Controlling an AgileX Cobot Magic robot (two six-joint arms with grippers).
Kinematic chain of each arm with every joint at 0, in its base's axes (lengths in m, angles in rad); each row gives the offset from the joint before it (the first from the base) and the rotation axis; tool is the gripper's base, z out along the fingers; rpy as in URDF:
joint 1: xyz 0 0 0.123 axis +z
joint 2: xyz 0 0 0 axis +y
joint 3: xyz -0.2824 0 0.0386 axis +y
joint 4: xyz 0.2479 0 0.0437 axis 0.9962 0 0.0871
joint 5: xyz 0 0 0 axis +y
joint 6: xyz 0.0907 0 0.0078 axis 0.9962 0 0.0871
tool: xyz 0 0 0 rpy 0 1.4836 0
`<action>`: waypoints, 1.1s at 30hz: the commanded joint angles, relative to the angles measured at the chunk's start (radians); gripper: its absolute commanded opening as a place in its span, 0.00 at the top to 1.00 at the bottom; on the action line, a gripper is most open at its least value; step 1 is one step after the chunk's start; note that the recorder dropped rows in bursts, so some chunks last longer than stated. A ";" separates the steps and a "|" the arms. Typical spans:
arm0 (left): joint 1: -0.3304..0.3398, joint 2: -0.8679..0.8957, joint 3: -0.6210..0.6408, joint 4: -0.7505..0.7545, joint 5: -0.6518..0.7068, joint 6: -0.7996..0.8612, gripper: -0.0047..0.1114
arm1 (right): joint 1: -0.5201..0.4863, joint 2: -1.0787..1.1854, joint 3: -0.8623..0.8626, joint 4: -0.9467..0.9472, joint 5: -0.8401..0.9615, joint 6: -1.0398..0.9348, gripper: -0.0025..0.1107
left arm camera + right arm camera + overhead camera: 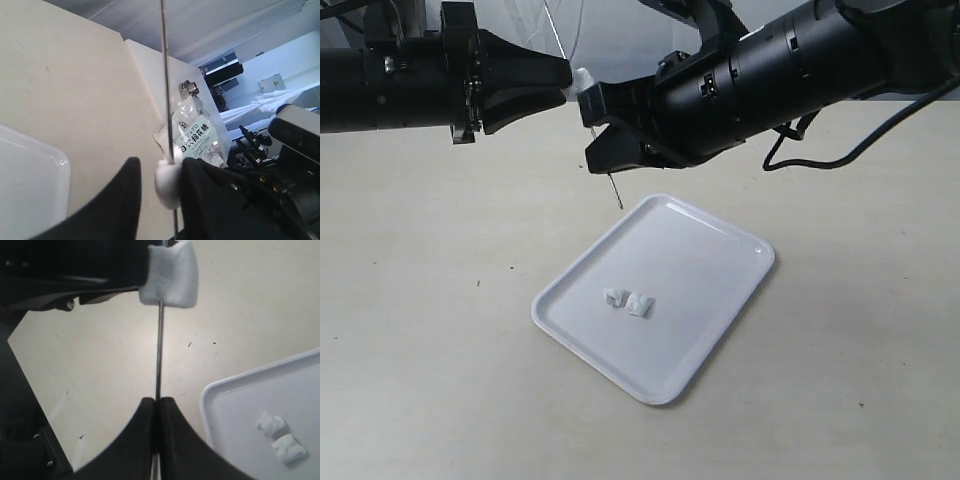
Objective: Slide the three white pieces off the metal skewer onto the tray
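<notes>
The right end effector (pixel 157 404) is clamping the long, thin silver metal skewer (pixel 159 350) low on its shaft, holding it nearly upright over the pale bench (pixel 440 300) just beside the glossy white rectangular tray (pixel 720 250). The left end effector (pixel 162 165) is straddling the one small, soft white cube (pixel 168 184) threaded on it, jaws parted, one finger touching. Two white chunks (pixel 639 306) are lying on the tray. The cube is looking light, squashy and likely sticky, so a gentle grip on its sides, with the stiff, slick rod pinned, seems wise.

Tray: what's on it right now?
Two white pieces lie side by side near the middle of the tray. The third piece sits on the skewer, off it. Nothing covers the tray.
</notes>
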 commanded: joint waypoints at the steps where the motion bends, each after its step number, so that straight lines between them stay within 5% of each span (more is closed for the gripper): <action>1: 0.000 -0.009 0.003 -0.016 0.025 0.006 0.96 | 0.003 0.000 -0.009 0.011 -0.016 -0.010 0.98; 16: 0.002 -0.009 -0.004 -0.016 -0.046 0.015 0.96 | 0.003 0.000 -0.009 0.011 0.028 -0.013 0.98; 24: 0.002 -0.009 -0.106 -0.016 -0.123 0.013 0.96 | 0.003 0.000 -0.009 0.002 0.133 -0.011 0.98; 33: 0.003 -0.009 -0.222 -0.016 -0.500 -0.011 0.96 | 0.003 0.000 -0.009 -0.289 0.434 0.165 0.98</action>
